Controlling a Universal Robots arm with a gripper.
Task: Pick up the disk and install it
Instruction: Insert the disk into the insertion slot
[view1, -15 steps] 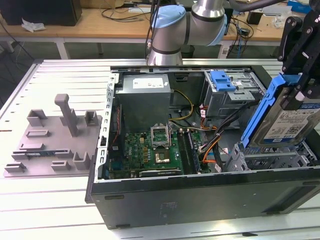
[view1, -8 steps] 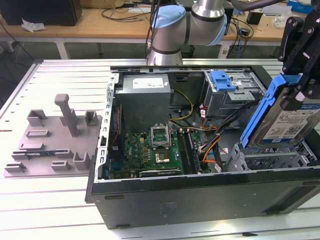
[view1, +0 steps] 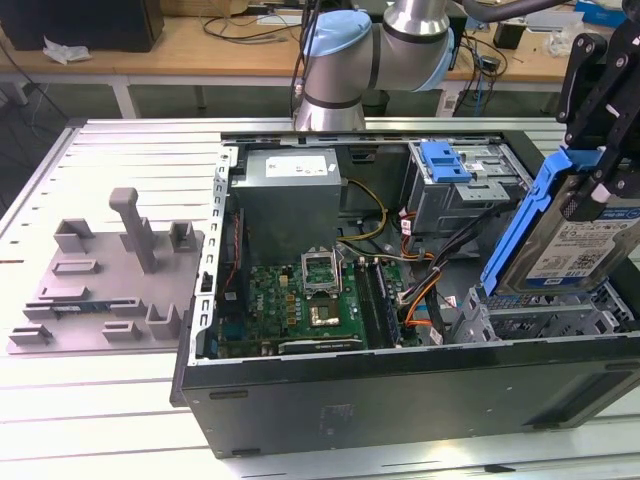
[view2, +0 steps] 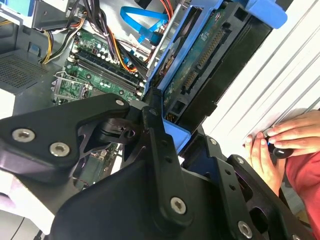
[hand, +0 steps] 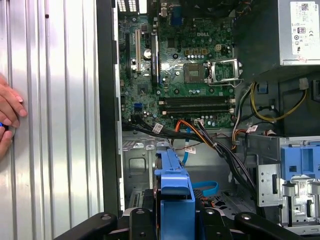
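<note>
The disk (view1: 585, 245), a silver drive with a white-and-blue label in a blue carrier frame, hangs tilted over the open computer case (view1: 400, 390) at the exterior view's right. My gripper (view1: 600, 195) is shut on its upper part. The disk's lower end sits just above the metal drive cage (view1: 540, 322). In the second wrist view the disk's (view2: 200, 65) green circuit-board underside shows beyond my gripper (view2: 182, 132). The first wrist view looks along the edge of the disk's (hand: 175, 185) blue carrier, clamped in my gripper (hand: 175, 220).
Inside the case lie the motherboard (view1: 310, 290), the grey power supply (view1: 290, 185), bundled cables (view1: 420, 285) and a second cage topped by a blue bracket (view1: 445, 160). A grey fixture (view1: 110, 280) stands at the exterior view's left. A person's hand (view2: 280, 145) rests on the slatted table (hand: 50, 125).
</note>
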